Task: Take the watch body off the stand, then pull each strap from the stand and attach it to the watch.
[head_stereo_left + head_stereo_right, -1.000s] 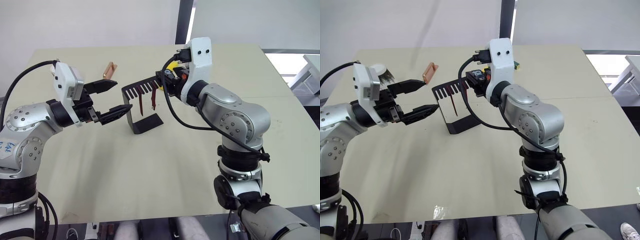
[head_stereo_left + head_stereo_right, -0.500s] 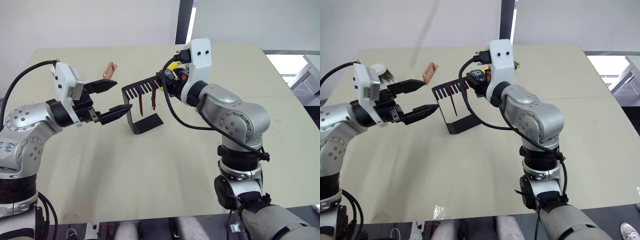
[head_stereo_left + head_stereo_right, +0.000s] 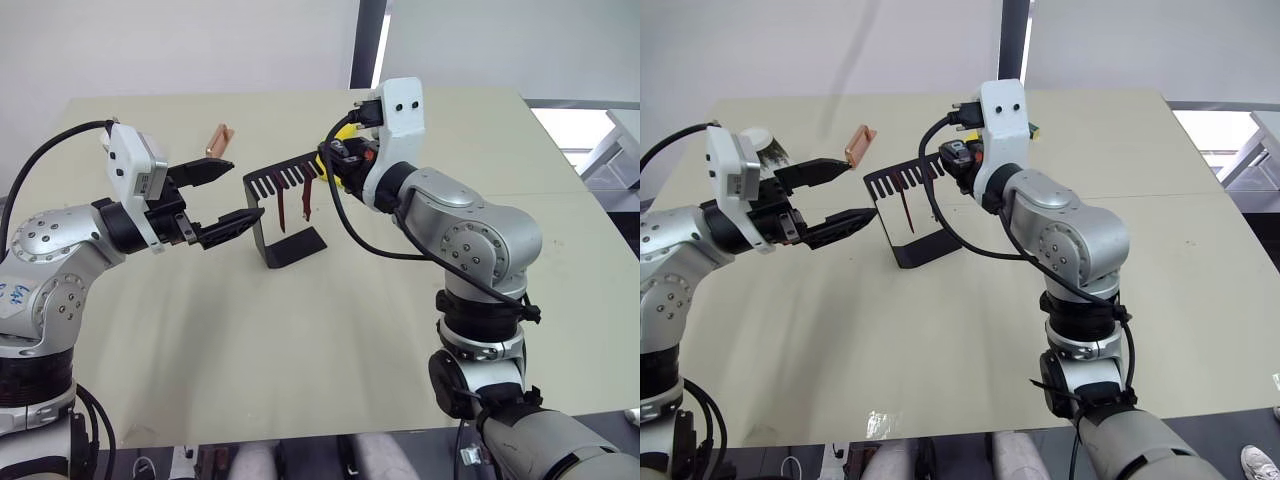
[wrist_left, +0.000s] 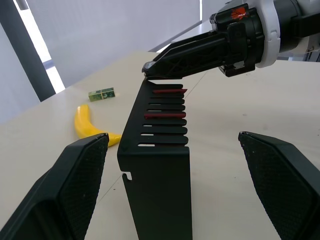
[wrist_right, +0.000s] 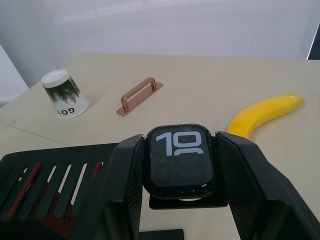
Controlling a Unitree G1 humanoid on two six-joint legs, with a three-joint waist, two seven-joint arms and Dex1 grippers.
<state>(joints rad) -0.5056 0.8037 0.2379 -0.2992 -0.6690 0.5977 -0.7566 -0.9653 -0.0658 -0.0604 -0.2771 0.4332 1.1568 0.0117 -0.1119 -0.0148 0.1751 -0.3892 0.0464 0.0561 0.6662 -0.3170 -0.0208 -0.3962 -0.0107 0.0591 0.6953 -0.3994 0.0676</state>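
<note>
The black stand [image 3: 293, 247] sits mid-table, its slotted top arm [image 4: 162, 117] reaching toward my right arm. Two dark red straps [image 3: 283, 208] [image 3: 307, 200] hang from slots in that arm. My right gripper [image 5: 180, 161] is shut on the watch body [image 5: 179, 157], a small black case with light digits on its screen. It holds the case right over the arm's round end [image 5: 182, 202]; I cannot tell whether they touch. My left gripper [image 3: 222, 197] hovers open just left of the stand, at the height of its upright, with nothing between its fingers.
A banana [image 5: 265, 112] and a small green box [image 4: 101, 93] lie behind the stand. A copper-coloured bar [image 3: 217, 139] and an upside-down paper cup [image 5: 64, 93] lie at the back left. The near half of the table [image 3: 300, 350] is bare.
My right gripper has closed at the end of the stand's arm with the watch body in it. The left arm has stayed still.
</note>
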